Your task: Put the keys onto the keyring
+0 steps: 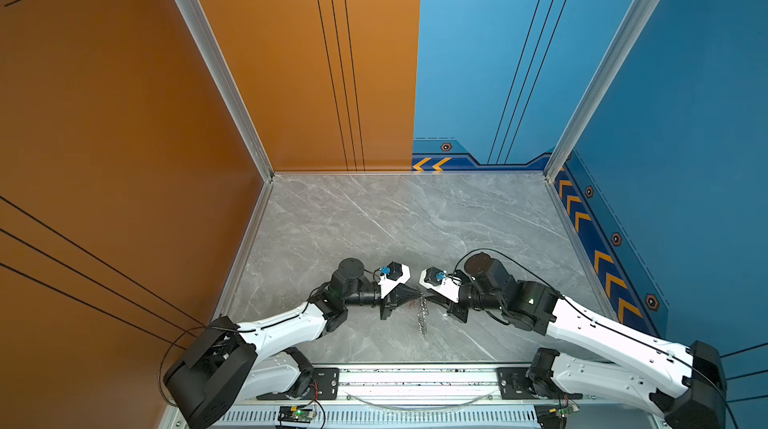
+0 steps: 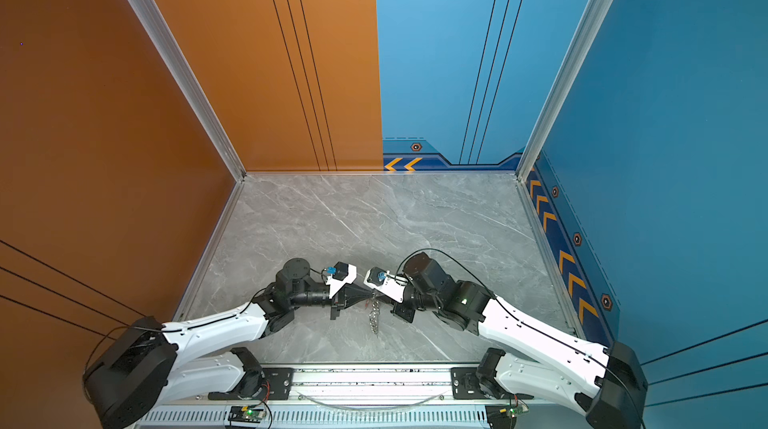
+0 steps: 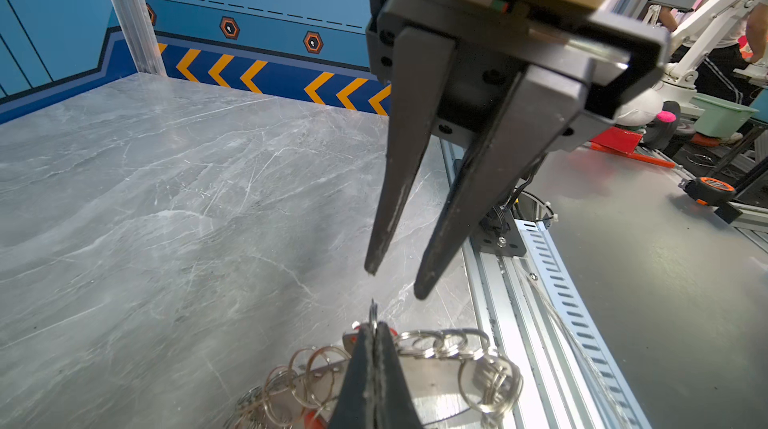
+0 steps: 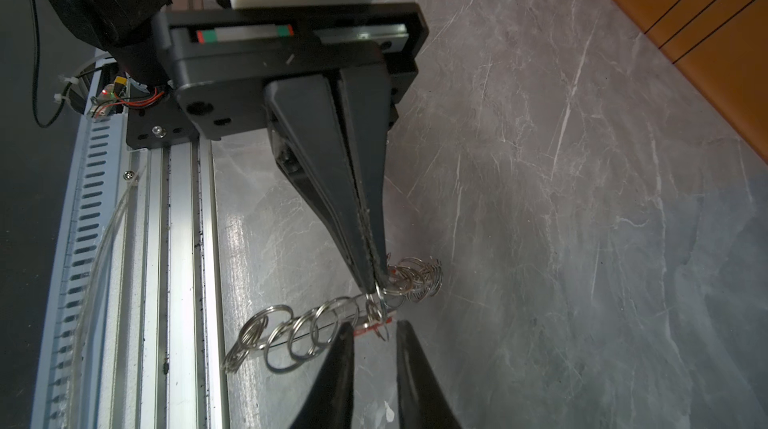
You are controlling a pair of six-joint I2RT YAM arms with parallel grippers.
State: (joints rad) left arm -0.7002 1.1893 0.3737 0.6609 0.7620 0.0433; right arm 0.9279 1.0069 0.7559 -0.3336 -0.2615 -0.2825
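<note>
The keyring [image 1: 422, 316] [image 2: 375, 319] hangs as a chain of silver split rings over the front middle of the marble table. My left gripper [image 3: 374, 325] [image 1: 417, 293] [image 4: 376, 281] is shut on one split ring at the keyring's top. A flat band [image 3: 436, 381] runs through the rings [image 4: 299, 331]. My right gripper [image 4: 374, 325] [image 3: 397, 281] [image 1: 428, 296] faces it tip to tip and stands open. An orange-red tag of the keys [image 4: 368, 328] lies beyond its fingertips [image 4: 345, 327]. Another red tag [image 3: 311, 418] shows among the rings. The key blades are too small to make out.
The grey marble table [image 1: 374, 231] stretches back to an orange wall [image 1: 124, 156] on the left and a blue wall [image 1: 685, 156] on the right. An aluminium rail [image 1: 415, 377] with both arm bases runs along the front edge, just below the hanging rings.
</note>
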